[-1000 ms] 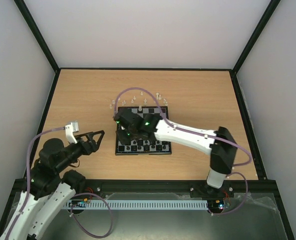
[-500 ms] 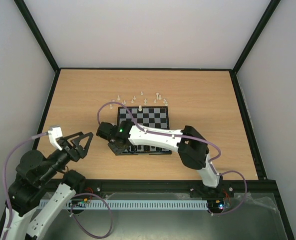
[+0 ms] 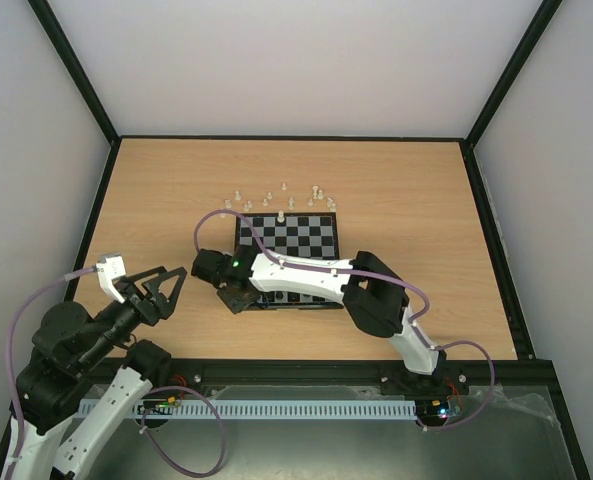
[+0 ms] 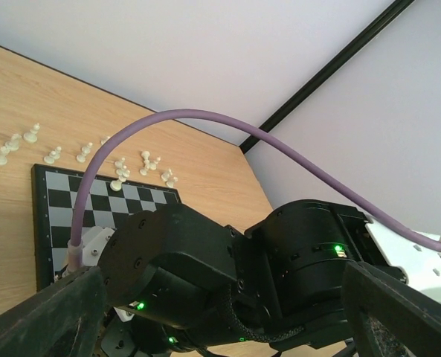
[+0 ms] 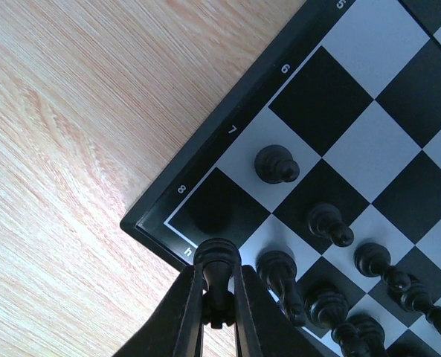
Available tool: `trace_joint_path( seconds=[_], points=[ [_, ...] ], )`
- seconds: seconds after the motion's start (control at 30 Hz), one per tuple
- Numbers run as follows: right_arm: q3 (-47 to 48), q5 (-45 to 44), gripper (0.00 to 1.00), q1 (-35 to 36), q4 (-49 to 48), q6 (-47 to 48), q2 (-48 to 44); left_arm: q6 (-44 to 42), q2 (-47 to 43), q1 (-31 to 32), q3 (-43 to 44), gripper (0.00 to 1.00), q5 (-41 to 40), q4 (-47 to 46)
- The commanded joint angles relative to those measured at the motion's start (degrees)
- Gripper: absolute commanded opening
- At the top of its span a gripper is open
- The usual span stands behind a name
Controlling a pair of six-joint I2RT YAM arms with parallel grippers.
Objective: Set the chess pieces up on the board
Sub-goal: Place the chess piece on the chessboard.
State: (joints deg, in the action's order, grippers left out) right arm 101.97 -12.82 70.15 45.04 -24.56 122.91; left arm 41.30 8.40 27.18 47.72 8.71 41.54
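Note:
The board lies mid-table, with black chess pieces in rows along its near side. Loose white chess pieces stand on the wood beyond its far edge, and one stands on the far row. My right gripper is low over the board's near left corner, shut on a black piece. That piece hangs just off the vacant dark corner square marked h8. My left gripper is open and holds nothing, raised left of the board; its fingers frame the right arm's wrist.
Bare wood surrounds the board. Black frame rails and pale walls close the table at the back and sides. The right arm's purple cable arcs above the board, over the white pieces seen from the left wrist.
My right arm swung from the board's near middle to its near left corner with the black piece in its grip. My left arm drew back toward the near left, gripper open.

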Motion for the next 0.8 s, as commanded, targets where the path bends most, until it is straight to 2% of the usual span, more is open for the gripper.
trace_joint_path(
  seconds=[0.0,0.77],
  points=[
    [2.56,-1.41,0.11,0.26,2.75,0.73,1.59,-0.89,-0.58,0.35,-0.34,0.9,-0.42,0.12],
    [2.61,-0.85,0.14,-1.24,1.18,1.4,3.28,-0.99,-0.41,0.85,-1.64,0.9,-0.73,-0.65]
  ],
)
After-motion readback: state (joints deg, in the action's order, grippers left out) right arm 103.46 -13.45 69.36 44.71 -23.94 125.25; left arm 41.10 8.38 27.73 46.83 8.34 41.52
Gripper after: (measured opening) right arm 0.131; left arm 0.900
